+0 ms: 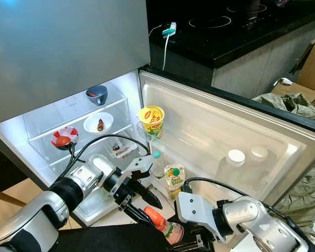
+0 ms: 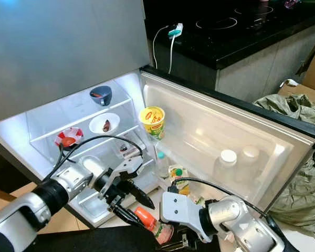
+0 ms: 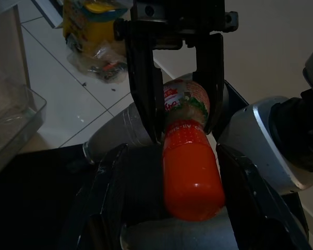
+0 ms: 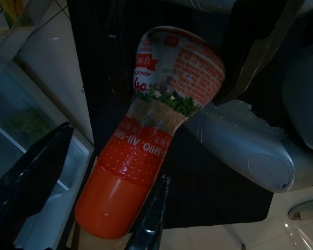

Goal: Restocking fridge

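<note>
A sauce bottle (image 1: 167, 227) with an orange cap (image 3: 190, 179) and a red-and-green label hangs low in front of the open fridge (image 1: 84, 157). My right gripper (image 3: 181, 133) is shut on the bottle's labelled body, one finger on each side. My left gripper (image 1: 146, 207) is open at the cap end. Its two fingers (image 3: 107, 198) stand on either side of the orange cap with gaps showing. Through the right wrist camera the bottle (image 4: 161, 120) lies slanted, cap pointing toward the fridge drawer.
Fridge shelves carry a blue bowl (image 1: 96, 95), a white bowl (image 1: 98, 123) and a red-and-white bowl (image 1: 64, 137). The open door (image 1: 210, 131) holds a yellow noodle cup (image 1: 151, 119), a small bottle (image 1: 157, 164), a juice carton (image 1: 174, 181) and white-capped jars (image 1: 235, 157). Green sacks (image 1: 299, 105) lie right.
</note>
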Robot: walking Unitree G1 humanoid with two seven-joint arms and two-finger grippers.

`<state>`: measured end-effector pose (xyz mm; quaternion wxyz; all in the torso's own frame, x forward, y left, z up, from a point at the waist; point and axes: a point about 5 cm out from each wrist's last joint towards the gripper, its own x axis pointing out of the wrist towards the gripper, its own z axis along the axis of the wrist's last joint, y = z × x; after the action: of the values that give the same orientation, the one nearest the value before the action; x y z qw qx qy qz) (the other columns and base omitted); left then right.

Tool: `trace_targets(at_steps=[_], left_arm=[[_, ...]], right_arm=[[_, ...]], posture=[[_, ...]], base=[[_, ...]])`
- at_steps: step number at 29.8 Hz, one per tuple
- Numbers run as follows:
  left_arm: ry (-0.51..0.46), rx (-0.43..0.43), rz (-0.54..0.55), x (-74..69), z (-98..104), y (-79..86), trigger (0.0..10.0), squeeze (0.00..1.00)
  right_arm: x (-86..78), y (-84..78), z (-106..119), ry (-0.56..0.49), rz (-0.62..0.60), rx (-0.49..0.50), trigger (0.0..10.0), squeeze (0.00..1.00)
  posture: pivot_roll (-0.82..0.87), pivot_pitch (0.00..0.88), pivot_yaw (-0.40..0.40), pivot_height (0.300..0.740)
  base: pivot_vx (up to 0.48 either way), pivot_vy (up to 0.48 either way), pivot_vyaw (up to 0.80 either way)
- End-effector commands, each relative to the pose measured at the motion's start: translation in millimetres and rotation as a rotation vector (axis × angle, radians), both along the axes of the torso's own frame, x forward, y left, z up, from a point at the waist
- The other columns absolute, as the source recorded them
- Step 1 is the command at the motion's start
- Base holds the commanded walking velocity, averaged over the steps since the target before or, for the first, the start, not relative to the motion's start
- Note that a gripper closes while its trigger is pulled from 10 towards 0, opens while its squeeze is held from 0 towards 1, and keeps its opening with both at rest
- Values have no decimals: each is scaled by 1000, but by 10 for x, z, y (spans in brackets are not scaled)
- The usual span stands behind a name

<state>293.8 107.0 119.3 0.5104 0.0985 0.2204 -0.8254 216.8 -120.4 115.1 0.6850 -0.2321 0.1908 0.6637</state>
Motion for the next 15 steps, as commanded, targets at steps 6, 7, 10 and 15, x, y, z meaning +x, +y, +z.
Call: trace_targets(at_steps=[6, 7, 10, 15], left_arm=[[10, 0, 5, -30, -62, -2, 10000, 0], [10, 1, 6, -30, -66, 0, 10000, 0], [12, 1, 5, -34, -70, 1, 10000, 0], [12, 9, -1, -49, -87, 6, 10000, 0]], right_arm=[[-37, 28, 17, 9, 13, 10, 10000, 0], [-36, 28, 17, 10, 12, 10, 10000, 0], [-40, 26, 19, 10, 12, 11, 10000, 0], [-41, 24, 21, 11, 10, 12, 10000, 0]], posture=[[-234, 79, 106, 740], [-234, 79, 106, 740], [-234, 84, 105, 740], [-234, 84, 105, 740]], base=[[0, 0, 0], [0, 0, 0], [0, 0, 0], [0, 0, 0]])
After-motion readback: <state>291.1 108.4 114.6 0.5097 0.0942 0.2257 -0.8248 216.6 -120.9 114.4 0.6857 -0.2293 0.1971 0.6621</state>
